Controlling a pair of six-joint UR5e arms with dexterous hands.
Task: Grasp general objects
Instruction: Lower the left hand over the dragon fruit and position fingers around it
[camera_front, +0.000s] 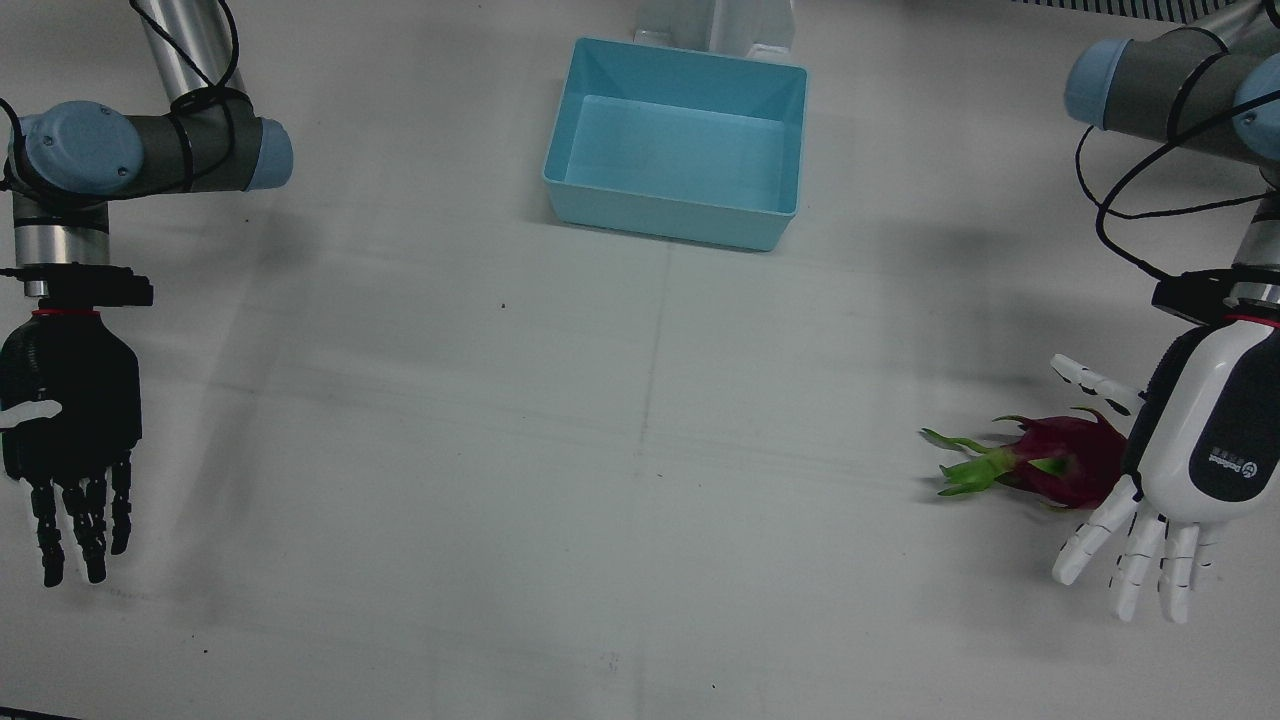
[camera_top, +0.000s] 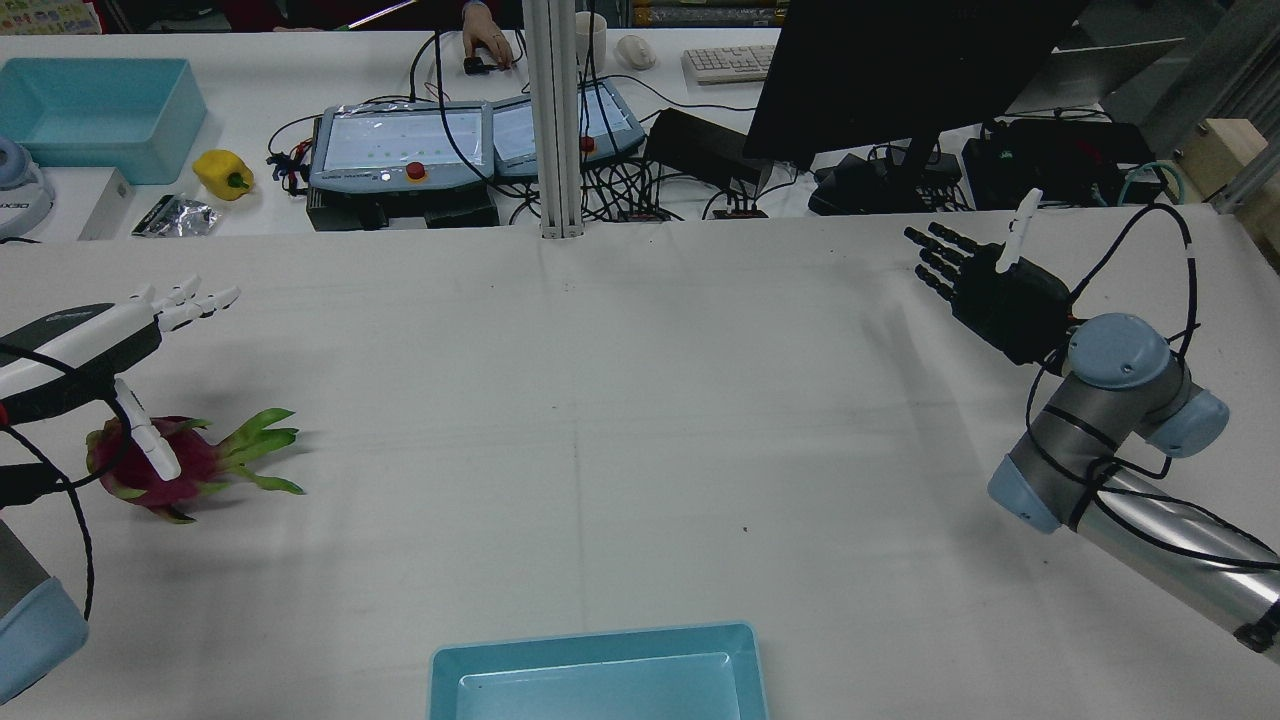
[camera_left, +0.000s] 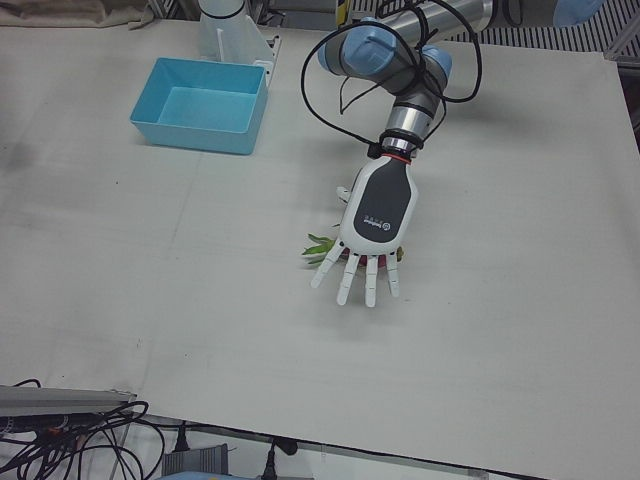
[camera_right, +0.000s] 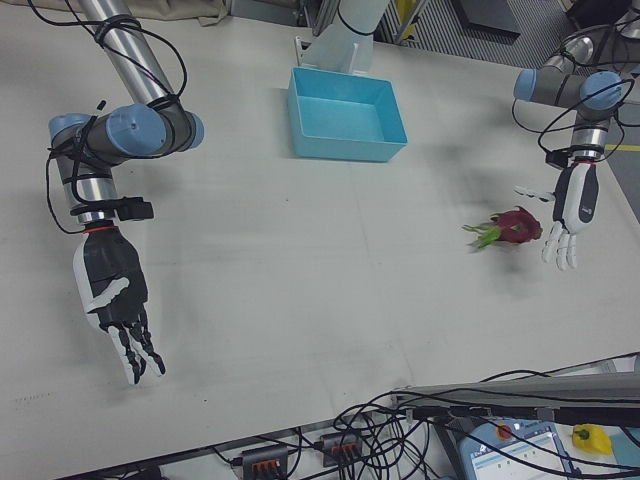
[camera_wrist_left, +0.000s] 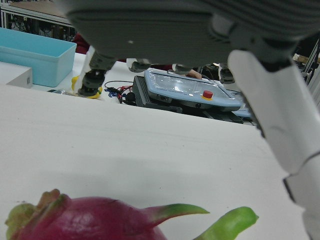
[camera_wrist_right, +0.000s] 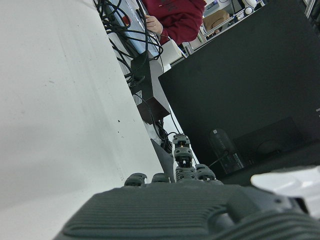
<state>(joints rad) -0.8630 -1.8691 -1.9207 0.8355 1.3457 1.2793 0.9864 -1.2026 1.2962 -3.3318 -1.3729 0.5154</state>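
Observation:
A magenta dragon fruit (camera_front: 1065, 460) with green leafy scales lies on the white table at the robot's left side, seen also as the dragon fruit (camera_top: 160, 465), (camera_left: 325, 245), (camera_right: 512, 226), (camera_wrist_left: 90, 220). My white left hand (camera_front: 1190, 460) hovers palm down just above and beside it, fingers spread, holding nothing; the left hand (camera_top: 90, 340), (camera_left: 372, 215), (camera_right: 570, 210) partly hides the fruit. My black right hand (camera_front: 70, 420) hangs open over bare table far on the other side, also the right hand (camera_top: 990, 285), (camera_right: 112, 300).
A light-blue bin (camera_front: 680, 140) stands at the middle of the table near the pedestals, also the bin (camera_top: 600, 675). Beyond the table's far edge sit teach pendants (camera_top: 400, 140), cables, a monitor (camera_top: 900, 70), a yellow pepper (camera_top: 222, 172) and a person's hand (camera_top: 488, 42).

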